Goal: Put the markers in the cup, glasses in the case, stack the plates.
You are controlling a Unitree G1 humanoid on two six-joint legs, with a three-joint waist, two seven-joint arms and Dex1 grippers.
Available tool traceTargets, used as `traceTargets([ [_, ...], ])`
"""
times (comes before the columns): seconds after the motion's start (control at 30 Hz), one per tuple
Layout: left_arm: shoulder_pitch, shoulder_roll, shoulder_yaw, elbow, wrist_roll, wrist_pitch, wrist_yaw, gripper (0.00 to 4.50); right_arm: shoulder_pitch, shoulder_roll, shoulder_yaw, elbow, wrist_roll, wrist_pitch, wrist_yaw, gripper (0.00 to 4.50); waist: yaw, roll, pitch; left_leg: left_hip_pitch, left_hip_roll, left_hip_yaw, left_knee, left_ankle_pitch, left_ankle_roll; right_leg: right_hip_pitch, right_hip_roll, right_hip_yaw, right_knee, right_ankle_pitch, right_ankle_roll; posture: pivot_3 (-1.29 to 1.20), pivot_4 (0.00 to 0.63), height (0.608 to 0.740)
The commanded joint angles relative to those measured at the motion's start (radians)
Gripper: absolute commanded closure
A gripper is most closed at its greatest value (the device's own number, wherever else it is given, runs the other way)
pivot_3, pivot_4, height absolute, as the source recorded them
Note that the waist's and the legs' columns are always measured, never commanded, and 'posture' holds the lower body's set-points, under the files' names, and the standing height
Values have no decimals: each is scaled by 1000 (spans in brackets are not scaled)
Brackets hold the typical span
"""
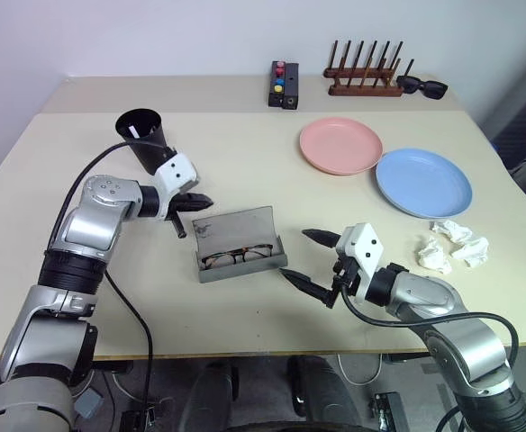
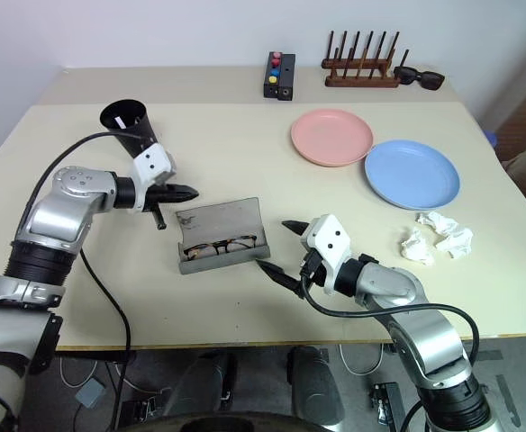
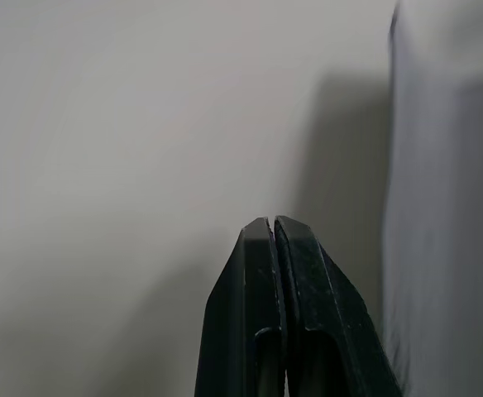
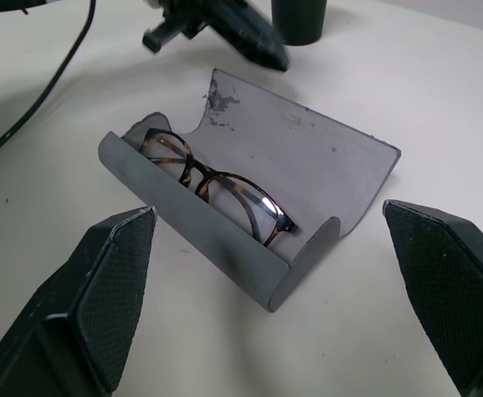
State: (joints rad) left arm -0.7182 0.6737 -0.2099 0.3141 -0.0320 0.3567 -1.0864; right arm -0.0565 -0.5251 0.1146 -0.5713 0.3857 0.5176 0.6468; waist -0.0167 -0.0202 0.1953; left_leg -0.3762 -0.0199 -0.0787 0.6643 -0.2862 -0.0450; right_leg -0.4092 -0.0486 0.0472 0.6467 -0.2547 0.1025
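Each arm is made of round, shiny silver-grey parts with black rings at the joints. A thin black cable loops out from each arm and hangs down. Near each wrist sits a small white box with little dark dots on it. The left gripper (image 1: 202, 203) and the right gripper (image 1: 303, 257) each have two black, pointed fingers (image 4: 101, 294) with a bumpy, rough pad on the inside.

- Two plates – one pink (image 1: 340, 145), one blue (image 1: 423, 183)
- One black cup (image 1: 145, 137)
- One open grey case (image 1: 239, 244)
- One pair of glasses (image 1: 237, 256)
- One pair of sunglasses (image 1: 421, 86)
- One peg rack (image 1: 364, 72)
- One button box (image 1: 283, 85)
- Three crumpled tissues (image 1: 452, 245)
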Motion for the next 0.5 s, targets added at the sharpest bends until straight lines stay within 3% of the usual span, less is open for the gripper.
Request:
traceTargets([
  [0.03,3,7,-19,-21,-7,-27,-56,4478,-6,4,-2,-31,7,-12,0,0,2,0,0,0,0,0,0,0,0,0,0,0,0,0,0,0,150,735],
  [0.3,20,5,42,-106,-129,29,-176,4478,10,5,-9,-45,7,-10,-15,0,1,0,0,0,0,0,0,0,0,0,0,0,0,0,0,0,150,735],
  [0.5,103,35,36,-285,-198,80,-220,4478,9,-1,-16,-42,9,-10,-16,0,-2,0,0,0,1,0,0,0,0,0,0,0,0,0,0,0,150,735],
])
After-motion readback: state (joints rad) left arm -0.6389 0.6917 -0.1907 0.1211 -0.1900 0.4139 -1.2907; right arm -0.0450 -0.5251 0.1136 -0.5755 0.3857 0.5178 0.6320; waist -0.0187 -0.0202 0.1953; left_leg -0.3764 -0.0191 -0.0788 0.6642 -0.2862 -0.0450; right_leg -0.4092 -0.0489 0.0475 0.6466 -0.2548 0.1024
